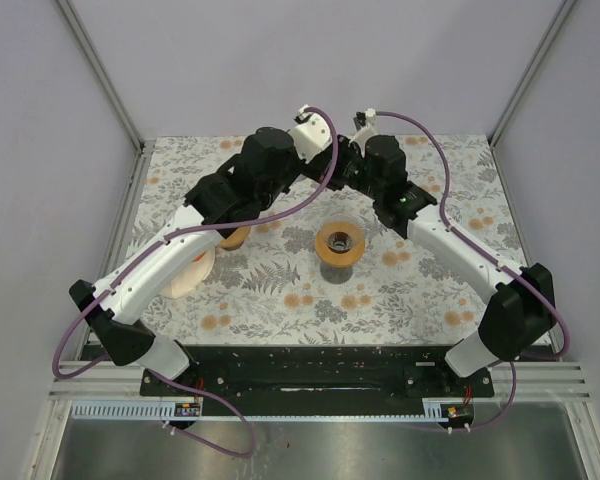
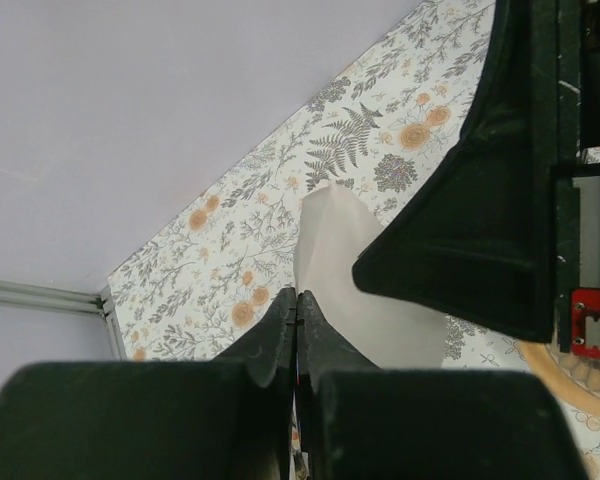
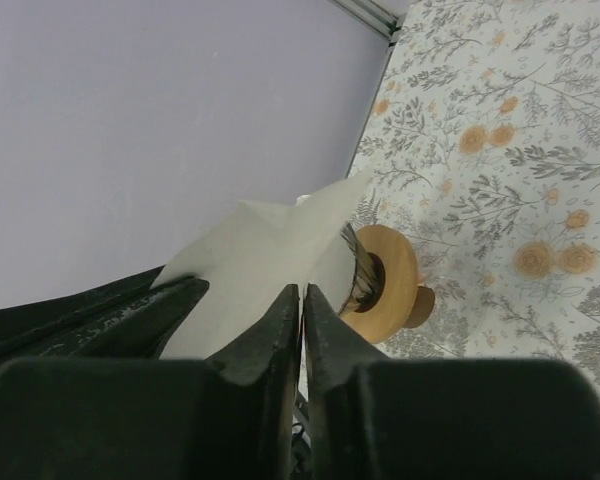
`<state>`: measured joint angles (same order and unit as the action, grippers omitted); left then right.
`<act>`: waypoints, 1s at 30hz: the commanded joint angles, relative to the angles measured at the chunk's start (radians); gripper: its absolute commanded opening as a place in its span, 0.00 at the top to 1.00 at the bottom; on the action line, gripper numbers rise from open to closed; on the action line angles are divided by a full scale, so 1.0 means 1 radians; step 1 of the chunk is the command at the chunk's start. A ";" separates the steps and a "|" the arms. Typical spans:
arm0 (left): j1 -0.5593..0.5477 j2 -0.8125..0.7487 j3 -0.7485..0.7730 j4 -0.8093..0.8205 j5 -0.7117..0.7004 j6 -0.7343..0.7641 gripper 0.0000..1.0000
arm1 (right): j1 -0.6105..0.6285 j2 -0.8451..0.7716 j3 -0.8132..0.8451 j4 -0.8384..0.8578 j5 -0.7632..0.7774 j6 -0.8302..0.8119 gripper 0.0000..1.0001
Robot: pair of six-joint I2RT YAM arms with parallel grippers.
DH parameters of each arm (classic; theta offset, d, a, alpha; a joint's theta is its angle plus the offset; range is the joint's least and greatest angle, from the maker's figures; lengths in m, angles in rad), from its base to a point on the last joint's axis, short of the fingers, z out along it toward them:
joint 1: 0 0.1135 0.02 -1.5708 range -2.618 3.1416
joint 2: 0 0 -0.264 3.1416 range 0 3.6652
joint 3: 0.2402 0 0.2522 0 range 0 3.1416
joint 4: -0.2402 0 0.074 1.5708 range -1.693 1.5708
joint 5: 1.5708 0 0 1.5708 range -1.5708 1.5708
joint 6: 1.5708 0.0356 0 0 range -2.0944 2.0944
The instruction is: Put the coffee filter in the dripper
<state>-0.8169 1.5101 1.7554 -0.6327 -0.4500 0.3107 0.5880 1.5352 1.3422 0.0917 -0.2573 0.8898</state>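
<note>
On the left of the bench (image 1: 280, 300), a pale round object (image 1: 196, 270) lies partly hidden under the left arm. Toward the centre, raised over the flowered surface, the 2 hands meet tip to tip. Left hand (image 2: 297, 300): its 2 fingers are pressed together, pinching the white coffee filter (image 2: 332, 245) by an edge. Right hand (image 3: 302, 297): fingers likewise closed on another part of the same filter. The filter hangs in the air between them, apart from the dripper (image 1: 340, 243). The dripper, with a wooden collar, stands upright mid-bench, nearer the arm bases than the hands.
</note>
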 commanded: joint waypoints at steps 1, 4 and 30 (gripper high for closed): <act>-0.005 -0.001 0.061 0.056 -0.050 -0.005 1.00 | -0.037 -0.029 -0.006 0.017 -0.022 -0.023 0.94; -0.005 0.007 0.088 0.021 -0.012 -0.050 1.00 | -0.050 -0.069 -0.009 -0.071 0.019 -0.121 1.00; -0.010 0.119 -0.091 0.047 0.445 -0.374 1.00 | -0.048 -0.291 0.000 -0.779 0.300 -0.635 1.00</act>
<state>-0.8303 1.6207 1.7096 -0.6453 -0.0357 -0.0341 0.5442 1.2594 1.3548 -0.6594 -0.0292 0.3187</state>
